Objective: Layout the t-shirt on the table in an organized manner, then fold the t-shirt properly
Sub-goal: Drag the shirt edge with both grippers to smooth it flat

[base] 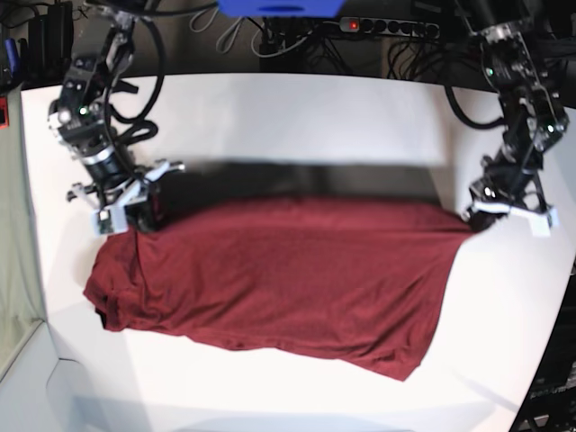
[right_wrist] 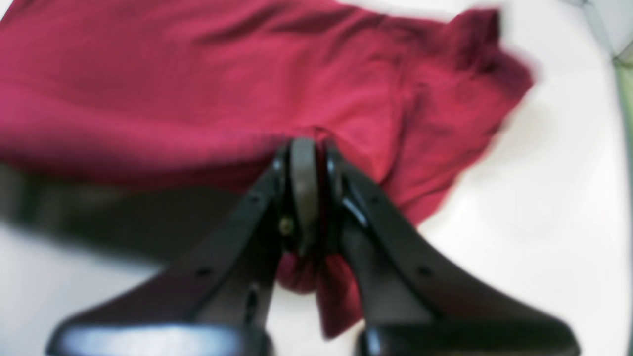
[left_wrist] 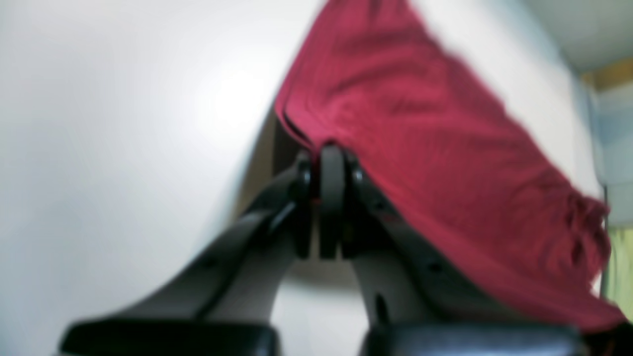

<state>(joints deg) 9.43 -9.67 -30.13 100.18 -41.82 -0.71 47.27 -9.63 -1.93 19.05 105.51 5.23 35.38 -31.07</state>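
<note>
While I watch from the base camera, the maroon t-shirt point(base: 279, 279) hangs stretched between my two arms above the white table point(base: 297, 117), its upper edge pulled taut and level, its lower part draping down onto the tabletop toward the near edge. A dark shadow lies on the table just behind the raised edge. On that view's left, my right gripper point(base: 133, 209) pinches one upper corner of the shirt. On that view's right, my left gripper point(base: 490, 209) pinches the other upper corner.

From the right wrist camera, which is blurred, the right gripper point(right_wrist: 304, 148) has its jaws pressed together on a bunch of cloth, with fabric spilling below the fingers. The left wrist camera, also blurred, shows the left gripper point(left_wrist: 329, 153) clamped tight on the shirt's folded edge.
</note>
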